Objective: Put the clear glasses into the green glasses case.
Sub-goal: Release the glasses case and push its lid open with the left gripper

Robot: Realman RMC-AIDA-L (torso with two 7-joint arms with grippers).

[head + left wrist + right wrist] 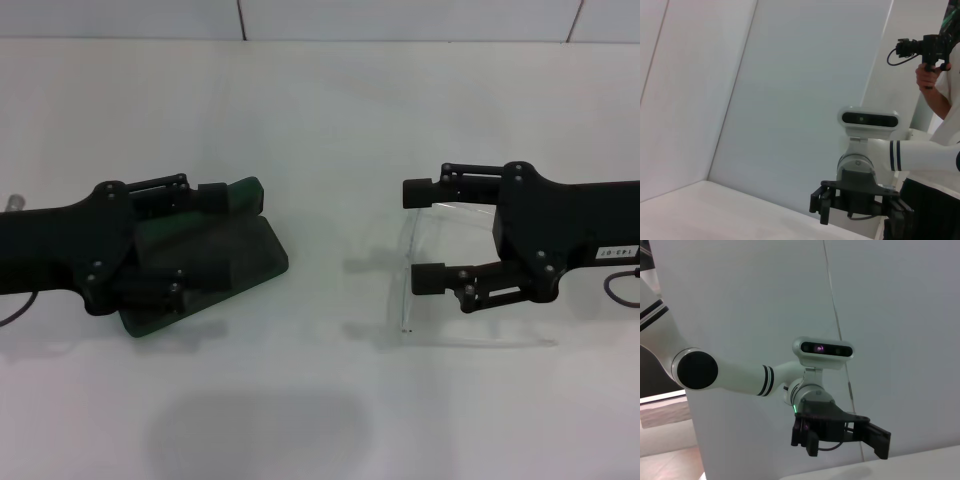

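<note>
Left end effector (220,230) at centre left of the head view, fingers spread wide over the open green case (262,250), clear glasses (425,285) at centre right on the white worktop (320,120), right end effector (424,235) wide open astride them, gripping nothing

The head camera looks steeply down on the white table (320,130) from close above, both arms reaching in from the sides. Each wrist camera faces level across the table toward the far arm — the left wrist view catches the right gripper (860,202), the right wrist view the left gripper (840,432).
</note>
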